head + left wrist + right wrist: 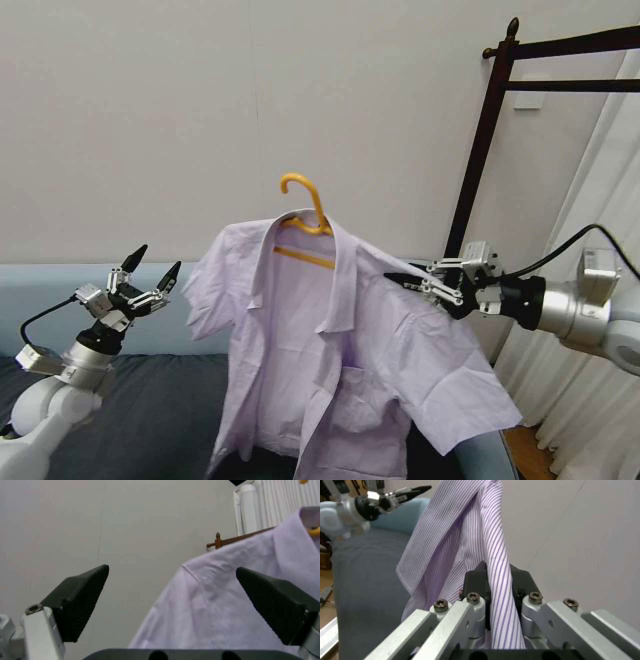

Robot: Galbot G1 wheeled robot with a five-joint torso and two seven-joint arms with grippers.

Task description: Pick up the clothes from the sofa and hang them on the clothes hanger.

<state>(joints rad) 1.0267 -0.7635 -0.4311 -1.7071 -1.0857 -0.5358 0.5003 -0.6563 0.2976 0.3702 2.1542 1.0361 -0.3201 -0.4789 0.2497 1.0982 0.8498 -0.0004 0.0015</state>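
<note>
One shirt (340, 350) in right jaws, left jaws apart, rack (481, 140) behind

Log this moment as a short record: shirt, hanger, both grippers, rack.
shirt: lilac, short-sleeved, draped on the hanger, held up above the sofa
hanger: yellow, hook free, not on the rack
right gripper: fingers shut on the shirt's shoulder
left gripper: fingers open, beside the other sleeve, not touching
rack: dark wood, behind the right arm
</note>
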